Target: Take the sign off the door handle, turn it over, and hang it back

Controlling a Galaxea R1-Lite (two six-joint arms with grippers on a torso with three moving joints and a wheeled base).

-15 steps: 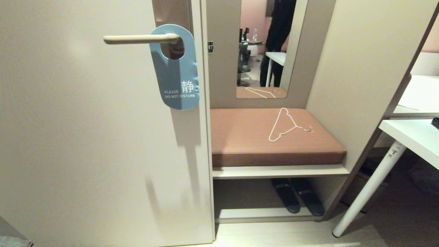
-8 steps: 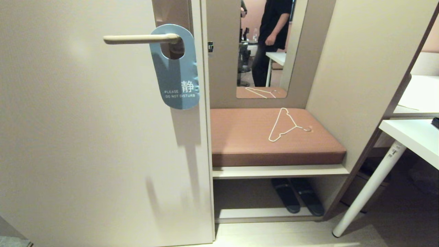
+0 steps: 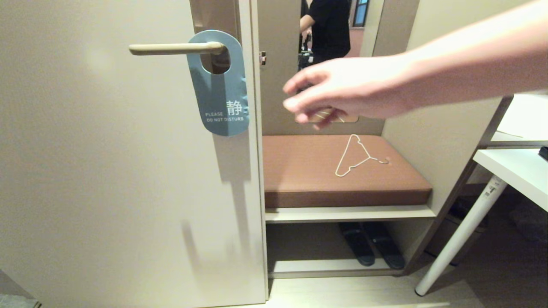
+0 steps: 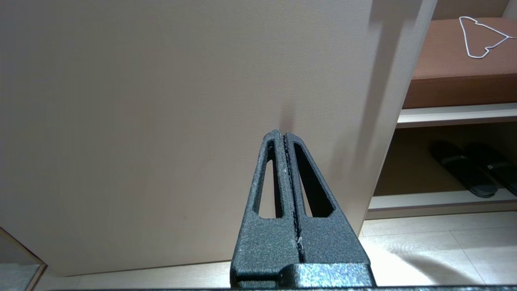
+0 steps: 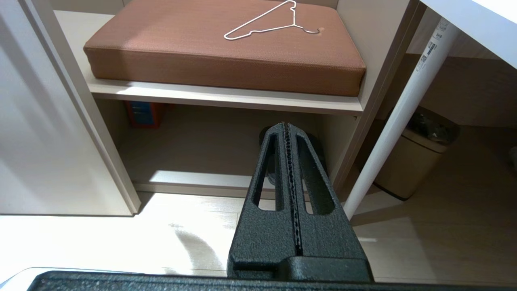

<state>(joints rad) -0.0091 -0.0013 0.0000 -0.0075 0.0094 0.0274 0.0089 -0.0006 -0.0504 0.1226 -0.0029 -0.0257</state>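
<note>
The teal-blue card sign (image 3: 220, 92), lettered "PLEASE DO NOT DISTURB", hangs by its oval hole on the cream-beige lever door handle (image 3: 175, 48), long axis vertical, flat against the door. Both arms are parked low, outside the head view. The left end effector (image 4: 285, 136) faces the door panel below the sign and appears the nearer; the right end effector (image 5: 286, 126) faces the shelf. Both are fully closed and empty. A person's hand (image 3: 338, 92) reaches toward the sign.

Brown cushioned bench (image 3: 325, 171) beside a cream door (image 3: 107, 171).
</note>
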